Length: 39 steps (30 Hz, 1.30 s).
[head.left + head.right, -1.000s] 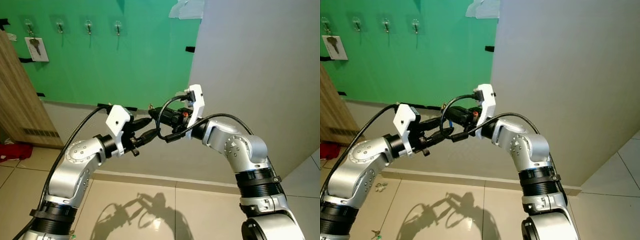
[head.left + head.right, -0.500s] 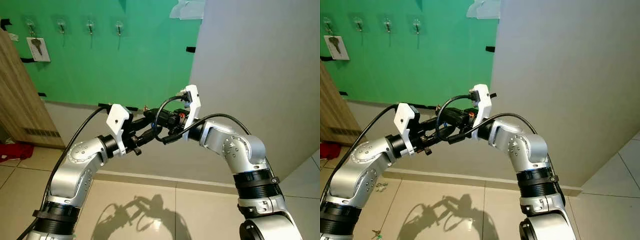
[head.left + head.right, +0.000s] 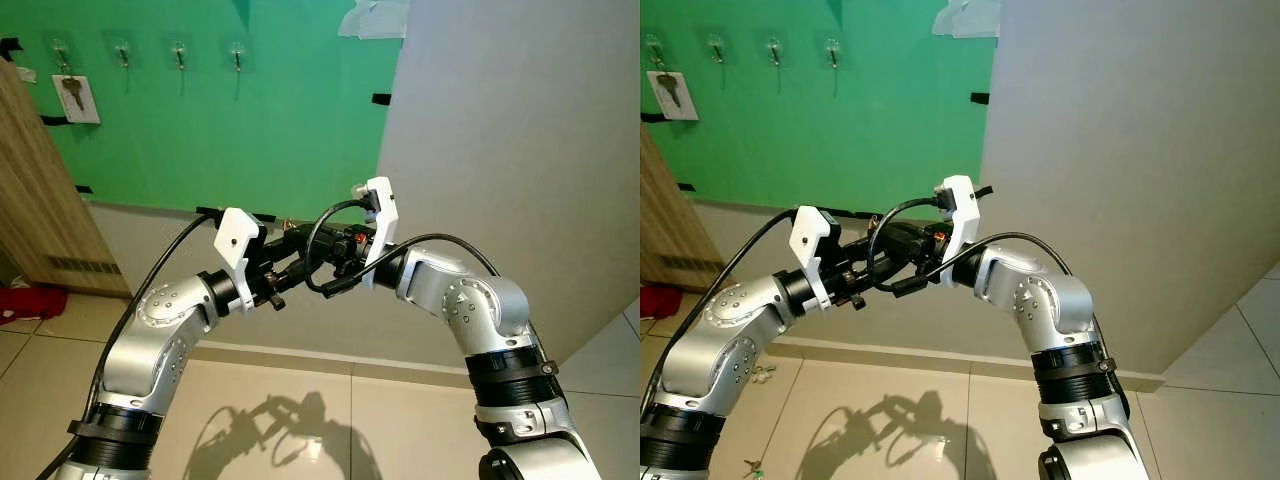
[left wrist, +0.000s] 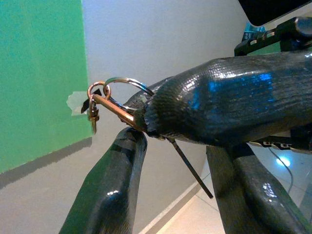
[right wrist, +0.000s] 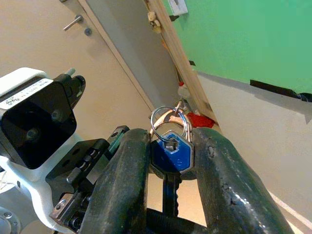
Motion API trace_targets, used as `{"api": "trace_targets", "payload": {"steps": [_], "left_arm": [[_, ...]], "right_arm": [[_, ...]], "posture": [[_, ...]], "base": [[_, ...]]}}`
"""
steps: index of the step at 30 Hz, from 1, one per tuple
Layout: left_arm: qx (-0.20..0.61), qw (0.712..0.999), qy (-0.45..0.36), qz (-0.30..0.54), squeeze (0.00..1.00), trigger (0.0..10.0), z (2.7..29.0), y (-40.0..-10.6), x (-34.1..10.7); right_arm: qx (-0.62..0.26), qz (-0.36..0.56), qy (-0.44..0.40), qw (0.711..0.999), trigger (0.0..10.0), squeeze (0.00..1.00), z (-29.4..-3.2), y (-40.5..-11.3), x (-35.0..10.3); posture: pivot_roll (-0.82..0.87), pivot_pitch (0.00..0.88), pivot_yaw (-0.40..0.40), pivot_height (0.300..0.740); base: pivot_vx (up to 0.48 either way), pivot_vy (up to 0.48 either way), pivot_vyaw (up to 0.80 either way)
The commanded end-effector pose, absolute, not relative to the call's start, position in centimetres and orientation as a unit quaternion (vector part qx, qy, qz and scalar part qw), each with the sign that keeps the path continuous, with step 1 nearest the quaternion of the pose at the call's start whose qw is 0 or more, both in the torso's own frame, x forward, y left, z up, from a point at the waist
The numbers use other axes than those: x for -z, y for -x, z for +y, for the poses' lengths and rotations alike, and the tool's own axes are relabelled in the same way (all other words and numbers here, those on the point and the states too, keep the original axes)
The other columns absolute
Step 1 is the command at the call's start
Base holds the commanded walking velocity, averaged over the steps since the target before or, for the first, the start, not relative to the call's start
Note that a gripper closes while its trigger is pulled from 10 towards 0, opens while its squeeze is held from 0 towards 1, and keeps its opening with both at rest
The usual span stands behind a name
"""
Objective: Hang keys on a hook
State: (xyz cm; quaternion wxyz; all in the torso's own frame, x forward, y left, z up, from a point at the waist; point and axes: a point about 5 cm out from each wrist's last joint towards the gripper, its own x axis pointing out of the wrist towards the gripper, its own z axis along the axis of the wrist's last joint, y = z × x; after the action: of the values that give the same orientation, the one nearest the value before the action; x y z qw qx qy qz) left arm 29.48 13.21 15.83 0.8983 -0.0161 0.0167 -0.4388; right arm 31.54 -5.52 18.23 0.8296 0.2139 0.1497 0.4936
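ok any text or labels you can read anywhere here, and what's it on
No text here can be read.
White label on the left wrist camera housing: print too small and blurred to read.
White card with a key picture on the green wall: no readable words.
Blue key head in the right gripper: no marking legible.

silver arms (image 3: pixel 160 330); black cables (image 3: pixel 150 270); white brackets (image 3: pixel 238 250)
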Motion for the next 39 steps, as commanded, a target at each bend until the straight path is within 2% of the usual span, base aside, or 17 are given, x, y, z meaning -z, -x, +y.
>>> {"api": "trace_targets", "payload": {"steps": [1, 2, 3, 38, 39], "left_arm": [[0.444, 0.896, 0.017, 0.011, 0.00, 7.3, 12.98, -29.57, -16.34], [0.443, 0.896, 0.018, 0.012, 0.00, 1.3, 12.91, -29.61, -16.29], [0.443, 0.896, 0.022, 0.013, 0.00, 0.0, 12.85, -29.60, -16.25], [0.448, 0.893, 0.031, 0.023, 0.00, 0.0, 12.75, -29.59, -16.30], [0.446, 0.894, 0.030, 0.022, 0.00, 0.0, 12.79, -29.67, -16.30]], "right_arm": [[-0.497, 0.151, -0.209, 0.829, 10.0, 0.00, -5.33, -31.26, -18.33], [-0.498, 0.151, -0.209, 0.828, 10.0, 0.00, -5.22, -31.20, -18.32], [-0.499, 0.151, -0.209, 0.828, 10.0, 0.00, -5.16, -31.16, -18.32], [-0.497, 0.152, -0.202, 0.831, 10.0, 0.00, -4.74, -30.76, -17.91], [-0.485, 0.147, -0.212, 0.836, 10.0, 1.00, -4.92, -31.03, -17.96]], "posture": [[-0.03, 0.000, -0.024, 0.740], [-0.03, 0.000, -0.024, 0.740], [-0.03, 0.000, -0.024, 0.740], [-0.03, 0.000, -0.016, 0.740], [-0.03, 0.000, -0.016, 0.740]], "base": [[0.000, 0.000, 0.00], [0.000, 0.000, 0.00], [0.000, 0.000, 0.00], [0.000, 0.000, 0.00], [0.000, 0.000, 0.00]]}}
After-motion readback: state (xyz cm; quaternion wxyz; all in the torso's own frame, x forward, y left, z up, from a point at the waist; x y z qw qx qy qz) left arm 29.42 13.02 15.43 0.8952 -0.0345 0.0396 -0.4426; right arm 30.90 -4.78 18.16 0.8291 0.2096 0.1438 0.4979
